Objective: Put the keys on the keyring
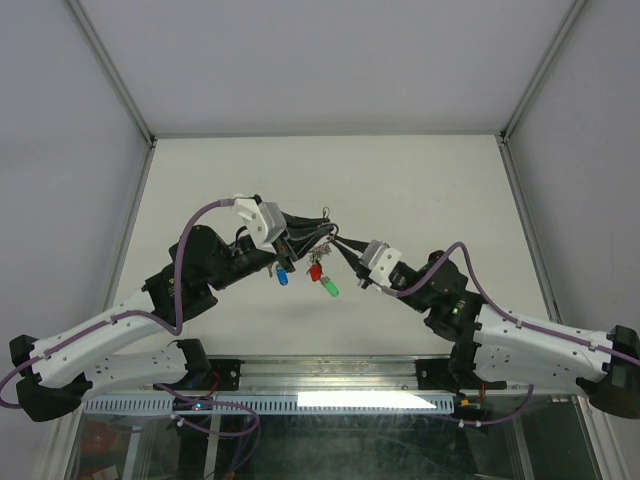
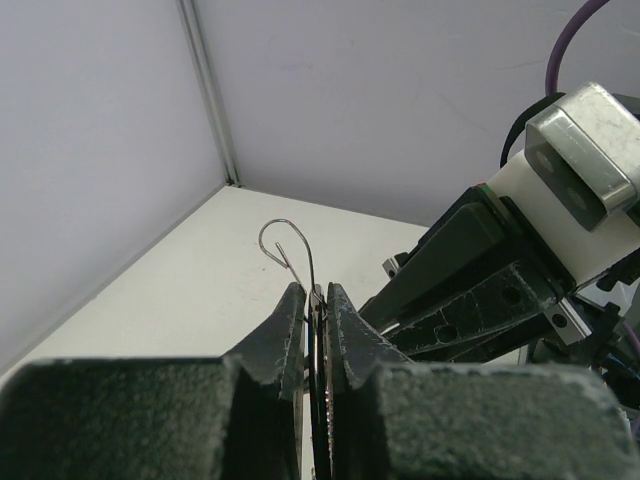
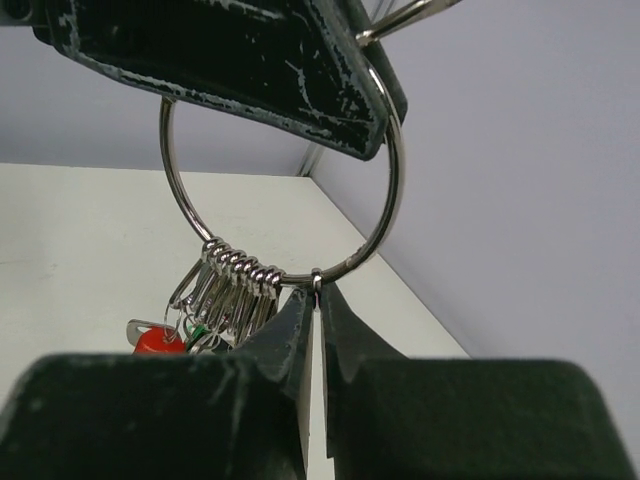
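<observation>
Left jaws nipping keyring point(image 3: 316, 278), right jaws a small loop on it, keys point(image 1: 316, 271) dangling

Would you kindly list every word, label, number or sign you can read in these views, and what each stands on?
None readable: the keys, keyring, left claw and right claw show no words, numbers or logos in any view.

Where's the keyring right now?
The keyring is above the table centre in the top view, held between the left hand, gripping its top, and the right hand, pinching a small loop hung on its bottom; keys dangle beneath.
</observation>
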